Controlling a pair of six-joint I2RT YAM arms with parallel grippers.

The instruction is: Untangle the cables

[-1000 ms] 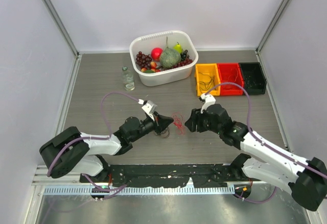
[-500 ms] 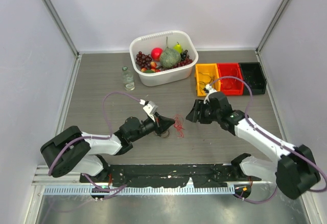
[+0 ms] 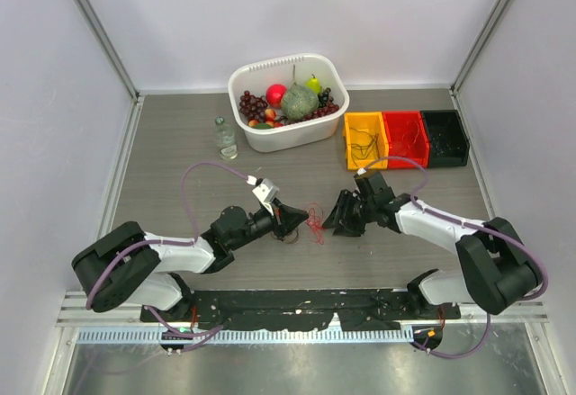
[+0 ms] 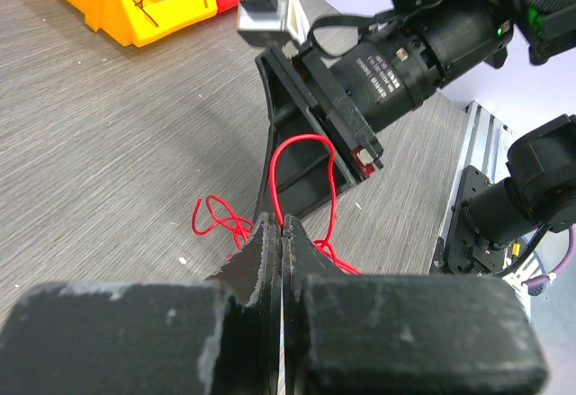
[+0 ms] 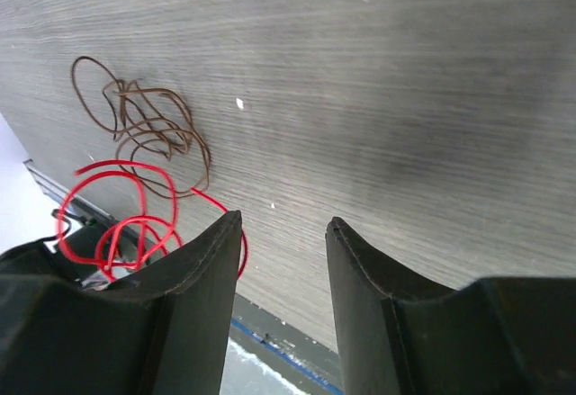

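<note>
Cables (image 3: 313, 218) on the grey table (image 3: 180, 143), lying a little toward 6 o'clock of its centre, with my left gripper (image 4: 281, 227) at their 9 o'clock and my right gripper (image 5: 281, 233) at their 3 o'clock. I am judging these wires to be nearly weightless, limp but slightly springy, so they are likely sliding and following any pull rather than staying put. They are also thin enough to slip from a loose pinch, so I am favouring a hold on a free outer loop or an end, away from the knotted middle. In the left wrist view the left fingers are clenched on the red wire (image 4: 334, 184), which is rising from the fingertips in an arch toward 12 o'clock. In the right wrist view the right fingers are spread with only bare table and one red strand between them. The red loops are lying at 9 o'clock of that gap, one strand running just beside the finger on that side, whether touching I cannot tell. The dark brown wire (image 5: 148, 125) is lying flat at 10 o'clock, outside the fingers.
</note>
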